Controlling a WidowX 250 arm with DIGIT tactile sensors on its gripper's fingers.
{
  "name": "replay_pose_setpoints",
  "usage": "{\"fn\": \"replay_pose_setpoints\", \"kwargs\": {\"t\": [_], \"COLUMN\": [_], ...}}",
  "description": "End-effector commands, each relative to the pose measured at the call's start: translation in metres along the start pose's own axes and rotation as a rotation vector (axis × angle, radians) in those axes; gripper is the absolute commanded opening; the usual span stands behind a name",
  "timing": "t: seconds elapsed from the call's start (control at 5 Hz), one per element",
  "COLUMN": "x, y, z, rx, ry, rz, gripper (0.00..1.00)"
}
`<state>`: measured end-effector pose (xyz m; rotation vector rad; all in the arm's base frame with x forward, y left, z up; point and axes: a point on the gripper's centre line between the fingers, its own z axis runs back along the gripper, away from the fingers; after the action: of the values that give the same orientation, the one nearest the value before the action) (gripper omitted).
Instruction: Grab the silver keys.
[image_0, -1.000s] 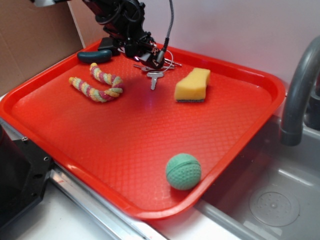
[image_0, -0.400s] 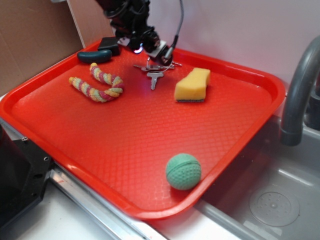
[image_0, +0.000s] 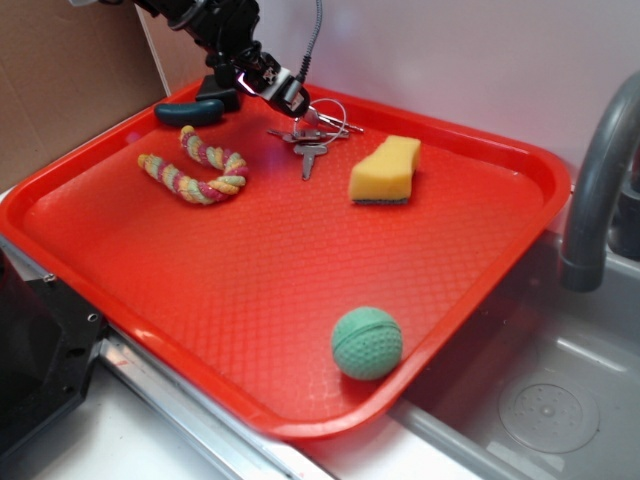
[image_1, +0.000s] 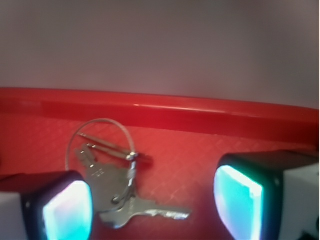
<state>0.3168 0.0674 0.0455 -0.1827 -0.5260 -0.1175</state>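
Silver keys flat on red tray just beside gripper fingertips, yellow sponge farther out on that side.

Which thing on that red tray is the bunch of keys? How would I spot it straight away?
Look at the far edge of the red tray, by the wall. Just left of the yellow sponge lie the silver keys: a few flat grey metal keys on a thin wire ring, the only metal thing among sponge, rope toy and green ball.

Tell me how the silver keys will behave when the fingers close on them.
The silver keys lie flat on the tray, so the fingers may slide over them. Strung loosely on a thin wire ring, they will likely splay and dangle. Smooth metal probably slips.
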Motion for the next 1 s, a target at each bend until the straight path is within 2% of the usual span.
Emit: {"fn": "replay_pose_setpoints", "kwargs": {"t": [0.0, 0.2, 0.4, 0.6, 0.8], "x": [0.032, 0.032, 0.031, 0.028, 0.026], "y": [0.000, -0.017, -0.040, -0.052, -0.052], "z": [-0.024, -0.039, -0.045, -0.039, -0.034], "rx": [0.019, 0.046, 0.031, 0.043, 0.057], "ry": [0.056, 0.077, 0.085, 0.071, 0.065], "rz": [-0.039, -0.063, -0.088, -0.110, -0.098], "gripper": [1.00, 1.00, 0.00, 0.00, 0.00]}}
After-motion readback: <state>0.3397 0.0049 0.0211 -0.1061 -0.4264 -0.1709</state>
